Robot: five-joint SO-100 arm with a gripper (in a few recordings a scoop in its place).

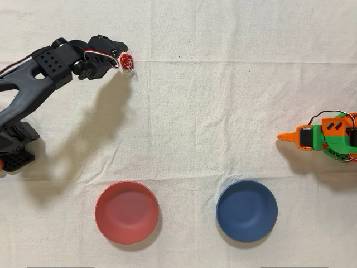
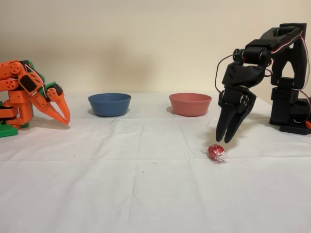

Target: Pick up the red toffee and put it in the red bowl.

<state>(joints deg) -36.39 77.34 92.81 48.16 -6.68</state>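
The black arm's gripper (image 2: 227, 140) hangs just above the red toffee (image 2: 215, 152), its two fingers partly open and holding nothing. The toffee is a tiny shiny red ball with clear crinkly ends, lying on the white bench (image 2: 121, 184). In the fixed view, bare cloth lies all around it. The red bowl (image 2: 190, 104) sits farther back, well apart, with the blue bowl (image 2: 109, 104) to its left. The orange arm (image 2: 34, 94) stands idle at far left.
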